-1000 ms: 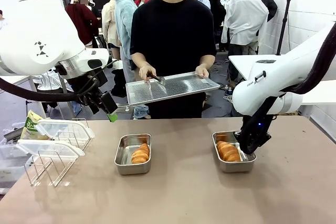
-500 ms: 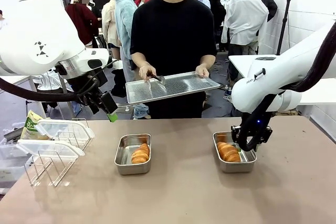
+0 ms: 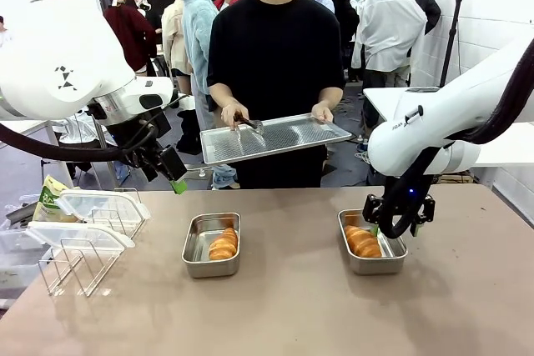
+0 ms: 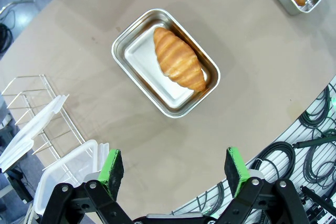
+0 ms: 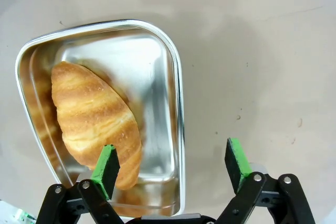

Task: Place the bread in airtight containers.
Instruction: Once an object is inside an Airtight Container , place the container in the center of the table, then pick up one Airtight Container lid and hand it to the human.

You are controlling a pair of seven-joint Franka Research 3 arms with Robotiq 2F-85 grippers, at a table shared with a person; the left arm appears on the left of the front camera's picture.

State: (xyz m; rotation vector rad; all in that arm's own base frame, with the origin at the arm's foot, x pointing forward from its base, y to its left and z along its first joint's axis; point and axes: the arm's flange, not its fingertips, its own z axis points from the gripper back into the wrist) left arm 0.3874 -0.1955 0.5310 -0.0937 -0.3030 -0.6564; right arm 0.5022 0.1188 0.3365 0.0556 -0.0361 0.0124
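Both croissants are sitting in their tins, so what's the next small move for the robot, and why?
Probably lower the left jaws, which are open, toward a clear lid on the wire rack. Each croissant lies in an uncovered steel tin, the right jaws stand open above theirs, and the lids sit on the left arm's side.

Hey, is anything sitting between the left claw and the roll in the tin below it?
Nothing visible does. The left claw hangs open above the table, and the roll lies uncovered in its tin. The lids sit off to one side, apart from the tin.
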